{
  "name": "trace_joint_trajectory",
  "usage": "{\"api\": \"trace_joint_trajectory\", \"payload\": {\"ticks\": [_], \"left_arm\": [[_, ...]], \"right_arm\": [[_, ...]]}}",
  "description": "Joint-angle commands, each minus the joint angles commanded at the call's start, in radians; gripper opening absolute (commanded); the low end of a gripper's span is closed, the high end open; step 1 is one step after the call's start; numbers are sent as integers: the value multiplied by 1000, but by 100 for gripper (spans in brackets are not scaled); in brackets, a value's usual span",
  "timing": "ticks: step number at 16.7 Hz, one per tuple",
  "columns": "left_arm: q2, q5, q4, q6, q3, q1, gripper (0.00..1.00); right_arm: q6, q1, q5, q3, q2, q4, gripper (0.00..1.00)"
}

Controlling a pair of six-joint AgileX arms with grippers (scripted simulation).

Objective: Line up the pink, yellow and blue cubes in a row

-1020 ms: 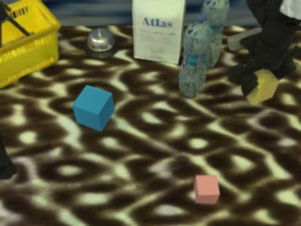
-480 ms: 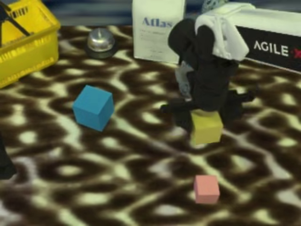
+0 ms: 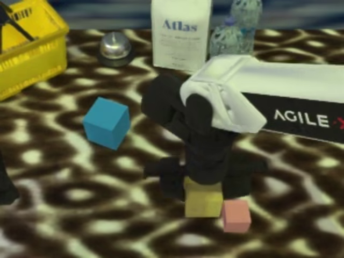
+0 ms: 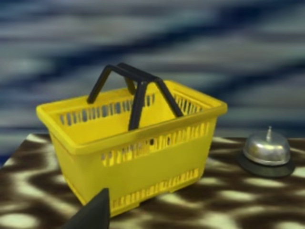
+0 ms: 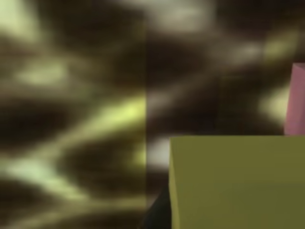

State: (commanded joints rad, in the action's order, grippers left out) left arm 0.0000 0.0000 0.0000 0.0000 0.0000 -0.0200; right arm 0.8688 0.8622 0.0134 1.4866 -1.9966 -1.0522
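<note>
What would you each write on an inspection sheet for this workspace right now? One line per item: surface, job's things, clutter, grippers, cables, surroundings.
Surface: table with a brown and cream mottled pattern.
Job's things: yellow cube just left of the pink cube, near the front; blue cube apart, farther left and back.
Clutter: yellow basket at back left, bell, white Atlas box, two water bottles along the back.
Grippers: right gripper over the yellow cube, shut on it; left arm parked at the left edge.
Cables: nothing seen.
Surroundings: blurred blue-grey streaked backdrop.
</note>
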Motion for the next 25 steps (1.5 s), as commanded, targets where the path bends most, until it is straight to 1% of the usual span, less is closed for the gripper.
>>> {"api": "trace_joint_trajectory", "payload": {"ticks": [7, 13, 18, 25], "left_arm": [[0, 0, 0, 0, 0, 0, 100], [0, 0, 0, 0, 0, 0, 100], [0, 0, 0, 0, 0, 0, 100], [0, 0, 0, 0, 0, 0, 100]], "right_arm": [[12, 5, 0, -17, -3, 19, 0], [17, 11, 1, -137, -82, 227, 0], [17, 13, 2, -153, -95, 251, 0], [17, 13, 2, -153, -95, 251, 53]]}}
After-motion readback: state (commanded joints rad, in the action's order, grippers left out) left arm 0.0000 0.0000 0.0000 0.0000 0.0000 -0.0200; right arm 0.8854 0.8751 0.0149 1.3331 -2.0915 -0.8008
